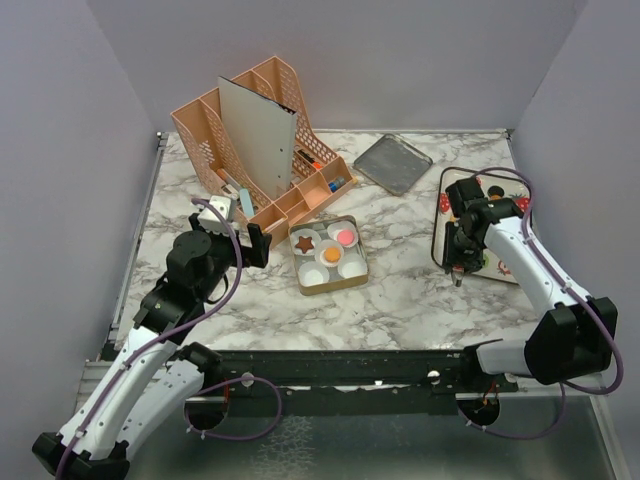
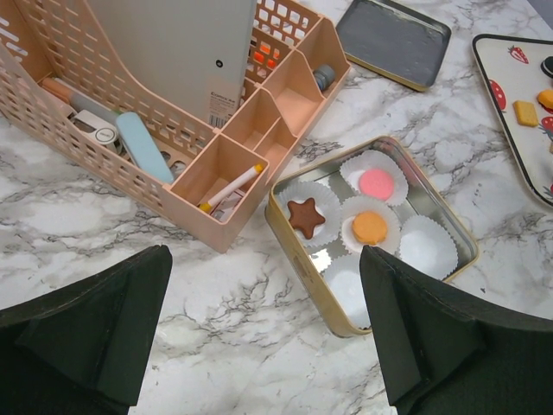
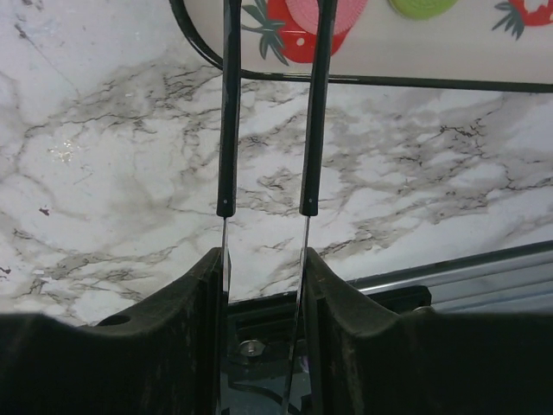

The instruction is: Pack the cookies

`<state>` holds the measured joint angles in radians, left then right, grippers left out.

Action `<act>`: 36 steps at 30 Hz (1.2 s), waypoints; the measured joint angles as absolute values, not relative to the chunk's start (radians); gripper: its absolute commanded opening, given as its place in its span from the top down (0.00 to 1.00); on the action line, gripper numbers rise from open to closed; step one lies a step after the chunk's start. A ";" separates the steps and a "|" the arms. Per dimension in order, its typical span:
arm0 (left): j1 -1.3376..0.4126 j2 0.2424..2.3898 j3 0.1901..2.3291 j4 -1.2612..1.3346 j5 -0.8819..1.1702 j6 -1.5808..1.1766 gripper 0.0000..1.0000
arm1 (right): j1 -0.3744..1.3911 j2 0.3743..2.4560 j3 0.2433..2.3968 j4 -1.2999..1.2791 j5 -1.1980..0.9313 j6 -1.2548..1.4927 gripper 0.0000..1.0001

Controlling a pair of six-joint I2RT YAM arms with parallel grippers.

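cookies (image 2: 524,112) on tray (image 3: 389,82) by right edge look light, stiff, smooth: right gripper (image 3: 263,259) clamps tweezers (image 3: 226,130), prongs apart, tips out of view, shd pinch each gently across its rim.

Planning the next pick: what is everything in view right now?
table: one, white marble
tin: one, gold, table centre
cups: five, white, in tin
tray: one, white with strawberry prints, right
cookies: three in tin, brown star, pink round, orange round; more on tray, count unclear
lid: one, grey, back centre
organiser: one, peach, back left, holds grey board
tweezers: one, black, in right tool
left tool: open, beside tin
right tool: shut on tweezers, by tray edge
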<state>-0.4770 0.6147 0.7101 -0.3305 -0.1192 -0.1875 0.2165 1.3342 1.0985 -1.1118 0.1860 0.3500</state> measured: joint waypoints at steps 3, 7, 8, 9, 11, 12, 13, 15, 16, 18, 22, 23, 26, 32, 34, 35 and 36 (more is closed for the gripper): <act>-0.480 0.614 0.710 -0.331 -0.119 -0.184 0.01 | 0.187 1.332 1.092 -1.124 0.183 0.352 0.57; -0.484 0.613 0.710 -0.331 -0.120 -0.182 0.01 | 0.161 1.327 1.073 -1.126 0.166 0.351 0.57; -0.485 0.613 0.710 -0.331 -0.120 -0.182 0.01 | 0.156 1.327 1.070 -1.126 0.165 0.351 0.57; -0.487 0.613 0.710 -0.331 -0.120 -0.181 0.01 | 0.152 1.327 1.066 -1.126 0.163 0.351 0.57; -0.487 0.613 0.710 -0.331 -0.120 -0.181 0.01 | 0.146 1.327 1.062 -1.127 0.159 0.351 0.57; -0.487 0.613 0.710 -0.331 -0.120 -0.181 0.01 | 0.142 1.327 1.061 -1.127 0.157 0.351 0.57; -0.487 0.613 0.710 -0.331 -0.120 -0.181 0.01 | 0.141 1.327 1.061 -1.127 0.153 0.351 0.57; -0.487 0.613 0.710 -0.331 -0.120 -0.181 0.01 | 0.131 1.327 1.060 -1.127 0.142 0.350 0.57; -0.487 0.613 0.710 -0.331 -0.120 -0.181 0.01 | 0.127 1.327 1.059 -1.127 0.139 0.350 0.57; -0.487 0.613 0.710 -0.331 -0.120 -0.181 0.01 | 0.120 1.328 1.057 -1.128 0.135 0.348 0.57; -0.487 0.610 0.710 -0.331 -0.120 -0.179 0.01 | 0.113 1.330 1.057 -1.134 0.133 0.348 0.57; -0.487 0.609 0.710 -0.331 -0.120 -0.179 0.01 | 0.112 1.331 1.057 -1.139 0.133 0.348 0.57; -0.487 0.607 0.710 -0.331 -0.120 -0.178 0.01 | 0.109 1.335 1.057 -1.152 0.132 0.348 0.57; -0.487 0.603 0.710 -0.331 -0.120 -0.178 0.01 | 0.102 1.346 1.057 -1.154 0.115 0.347 0.56; -0.487 0.602 0.710 -0.331 -0.120 -0.178 0.01 | 0.099 1.354 1.057 -1.153 0.105 0.347 0.56; -0.487 0.602 0.710 -0.331 -0.120 -0.178 0.01 | 0.099 1.357 1.057 -1.153 0.099 0.347 0.56; -0.487 0.602 0.710 -0.331 -0.120 -0.178 0.01 | 0.099 1.359 1.057 -1.153 0.095 0.347 0.56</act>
<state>-0.4870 0.6018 0.7101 -0.3305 -0.1204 -0.1783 0.0986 1.3590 1.0573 -1.1534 0.0948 0.3466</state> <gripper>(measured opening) 0.989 0.441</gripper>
